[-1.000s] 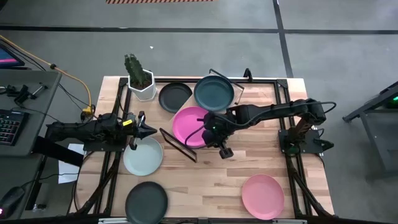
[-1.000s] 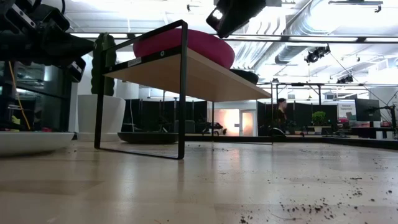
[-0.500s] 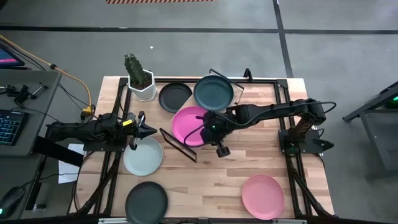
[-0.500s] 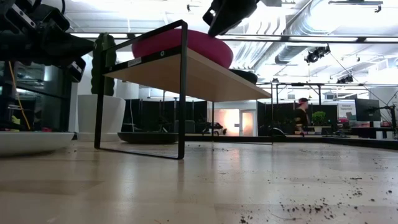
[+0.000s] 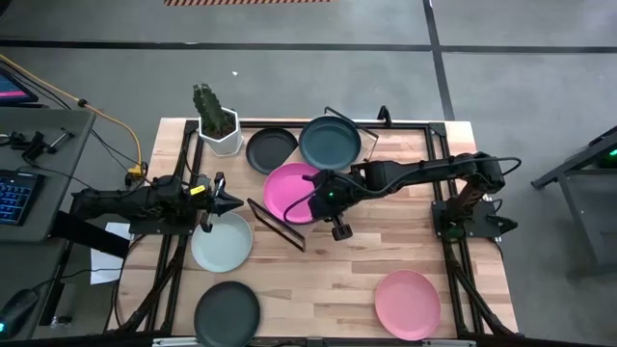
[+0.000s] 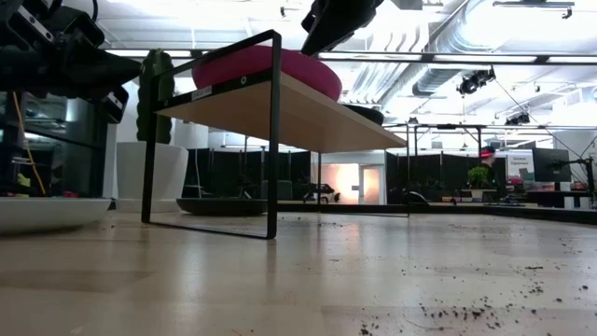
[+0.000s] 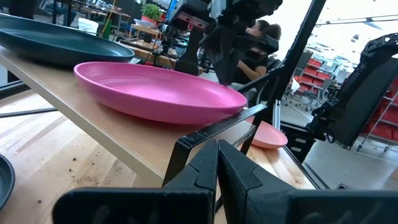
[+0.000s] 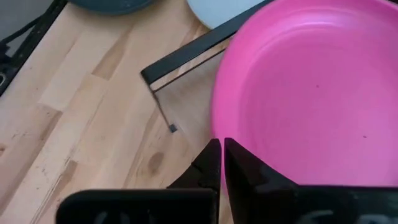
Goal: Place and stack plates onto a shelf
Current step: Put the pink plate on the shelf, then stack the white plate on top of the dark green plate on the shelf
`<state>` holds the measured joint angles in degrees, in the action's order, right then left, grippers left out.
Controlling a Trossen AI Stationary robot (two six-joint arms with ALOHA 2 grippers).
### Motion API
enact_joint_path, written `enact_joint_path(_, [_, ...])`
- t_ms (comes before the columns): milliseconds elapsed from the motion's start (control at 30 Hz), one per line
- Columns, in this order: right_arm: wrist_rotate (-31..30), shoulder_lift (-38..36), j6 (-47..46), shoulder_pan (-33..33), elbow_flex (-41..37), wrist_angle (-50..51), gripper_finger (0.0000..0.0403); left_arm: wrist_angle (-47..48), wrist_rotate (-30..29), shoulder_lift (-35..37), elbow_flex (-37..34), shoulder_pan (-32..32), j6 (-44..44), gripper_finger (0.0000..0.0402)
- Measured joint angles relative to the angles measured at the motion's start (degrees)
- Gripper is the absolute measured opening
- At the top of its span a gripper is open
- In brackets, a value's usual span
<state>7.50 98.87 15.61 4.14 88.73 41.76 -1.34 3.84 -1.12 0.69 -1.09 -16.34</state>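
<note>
Tabletop | right gripper together at magenta plate (on shelf) | left gripper together

Cactus in white pot at table corner; keyboard off-table.

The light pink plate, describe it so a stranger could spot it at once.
Start at the wooden table and go to the near corner on the right arm's side. There the light pink plate lies flat, alone. The brighter magenta plate sits up on the shelf.

Matt magenta plate on light-wood shelf with black metal legs.
</note>
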Motion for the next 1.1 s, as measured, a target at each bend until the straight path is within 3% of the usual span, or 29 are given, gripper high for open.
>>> enact_joint_path(267, [-3.7, -9.9, -4.5, -2.3, 0.1, 15.1, 0.0, 0.0, 0.0, 0.0, 0.0, 0.0, 0.0, 0.0])
enact_joint_path(400, [-4.1, -18.4, -11.4, -5.1, -6.3, 15.4, 0.0, 0.0, 0.0, 0.0, 0.0, 0.0, 0.0, 0.0])
enact_joint_path(533, [-5.3, -29.0, -21.1, -6.4, -19.3, 6.9, 0.0, 0.0, 0.0, 0.0, 0.0, 0.0, 0.0, 0.0])
enact_joint_path(767, [-6.5, -42.7, -40.5, -5.1, -39.5, -18.3, 0.0, 0.0, -0.8, 0.0, 0.0, 0.0, 0.0, 0.0])
enact_joint_path(933, [-8.6, -45.7, -44.1, -3.8, -44.4, -30.0, 0.0, -0.3, -6.5, 0.0, 0.0, 0.0, -0.3, 0.0])
enact_joint_path(1100, [-8.6, -46.0, -43.8, -3.7, -43.9, -32.3, 0.0, -11.7, -9.0, 0.0, 0.0, 0.0, -16.5, 0.0])
